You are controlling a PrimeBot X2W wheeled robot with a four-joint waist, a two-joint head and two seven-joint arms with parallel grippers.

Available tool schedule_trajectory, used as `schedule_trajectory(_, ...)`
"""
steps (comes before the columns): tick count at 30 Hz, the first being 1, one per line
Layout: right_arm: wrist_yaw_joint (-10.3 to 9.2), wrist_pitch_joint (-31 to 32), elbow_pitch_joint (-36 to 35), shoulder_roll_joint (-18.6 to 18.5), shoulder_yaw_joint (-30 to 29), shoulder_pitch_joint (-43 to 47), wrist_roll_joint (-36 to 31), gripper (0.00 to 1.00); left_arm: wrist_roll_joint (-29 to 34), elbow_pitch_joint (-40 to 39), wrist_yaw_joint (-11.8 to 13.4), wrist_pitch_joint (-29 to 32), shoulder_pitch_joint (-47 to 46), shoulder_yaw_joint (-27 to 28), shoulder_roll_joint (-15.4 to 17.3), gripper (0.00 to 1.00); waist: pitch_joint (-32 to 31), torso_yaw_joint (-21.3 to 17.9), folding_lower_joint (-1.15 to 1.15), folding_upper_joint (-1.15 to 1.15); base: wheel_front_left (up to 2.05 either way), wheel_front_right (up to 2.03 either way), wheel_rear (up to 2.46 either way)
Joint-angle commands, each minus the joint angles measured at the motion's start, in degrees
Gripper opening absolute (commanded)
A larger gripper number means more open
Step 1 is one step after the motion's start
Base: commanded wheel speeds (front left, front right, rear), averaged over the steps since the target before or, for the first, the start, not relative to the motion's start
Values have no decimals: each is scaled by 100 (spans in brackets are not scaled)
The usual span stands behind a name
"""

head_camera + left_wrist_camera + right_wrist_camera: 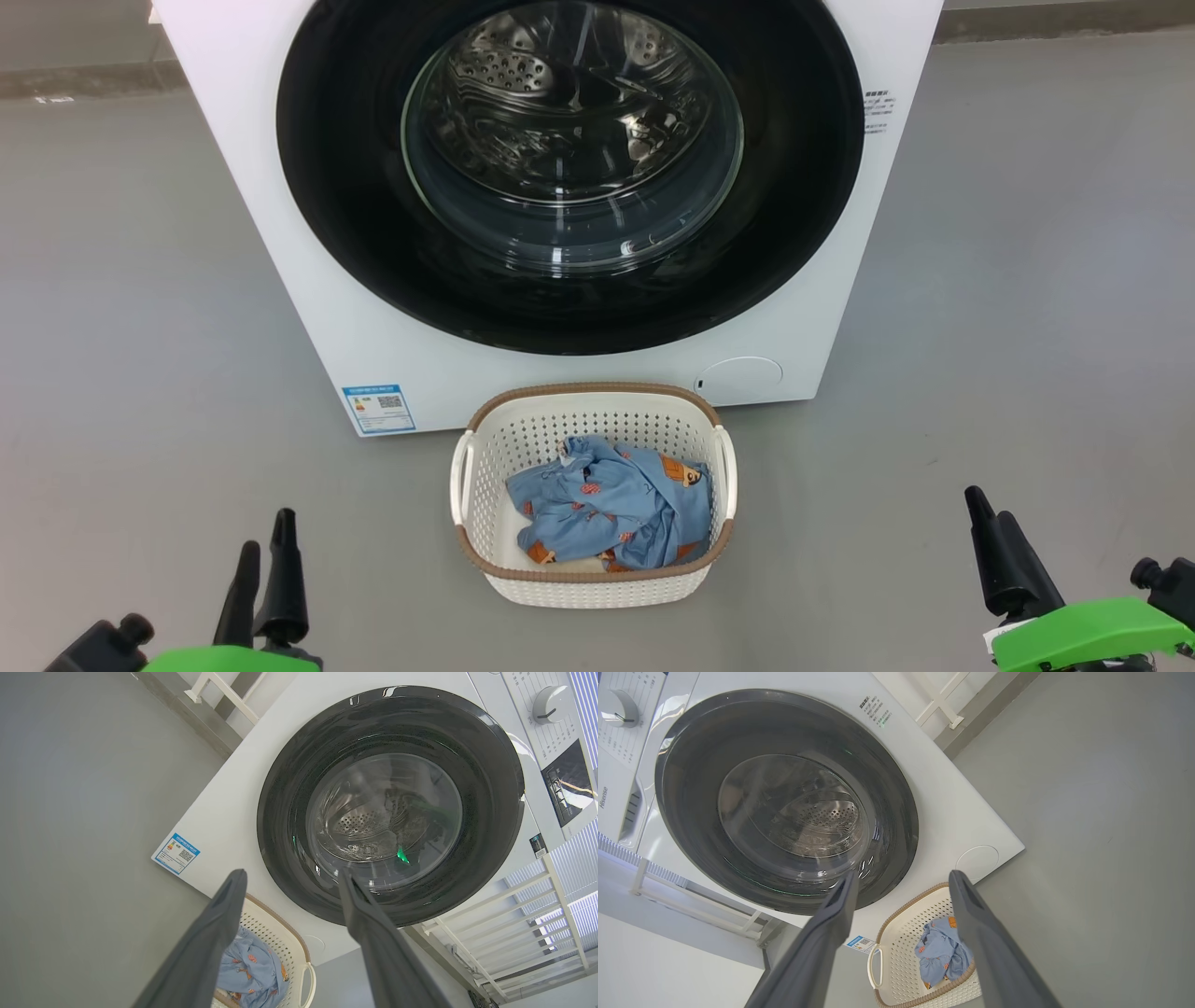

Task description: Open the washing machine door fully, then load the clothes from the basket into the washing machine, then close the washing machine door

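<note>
The white washing machine (448,373) stands straight ahead. Its glossy black washing machine door (355,187) is shut flush against the front, and the steel drum shows through the glass porthole. Just in front, the cream basket (593,387) sits on the floor and holds the light blue printed clothes (616,509). My left gripper (268,532) is low on the left, short of the basket, open and empty. At the lower right my right gripper (988,509) is also open and empty. In the left wrist view the left gripper (290,873) frames the door (280,788) and basket (280,938); the right gripper (903,874) frames the door (682,765) and the clothes (943,952).
Grey floor (1027,327) spreads on both sides of the machine. A blue energy sticker (378,408) and a round flap (742,378) sit low on its front. A white rack (514,933) stands beside the machine, and the control knob (549,703) is above the door.
</note>
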Motion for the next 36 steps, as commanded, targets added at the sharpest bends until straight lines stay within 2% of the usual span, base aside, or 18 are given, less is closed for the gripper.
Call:
schedule_trajectory(1, -3, -85, -169, -141, 119, -275, -252, 100, 244, -197, 2, -81, -282, 61, 101, 100, 1, 3, 0, 0, 0, 0, 0)
schedule_trajectory(14, -4, -303, -148, -289, 253, -324, -1436, 100, 1697, -270, 73, -299, -292, -139, 120, 100, 1, 18, 0, 0, 0, 0, 0)
schedule_trajectory(36, -5, -671, -26, -399, 376, -390, -3108, 100, 3572, -267, 227, -669, -304, -395, 174, 100, -35, 31, 0, 0, 0, 0, 0)
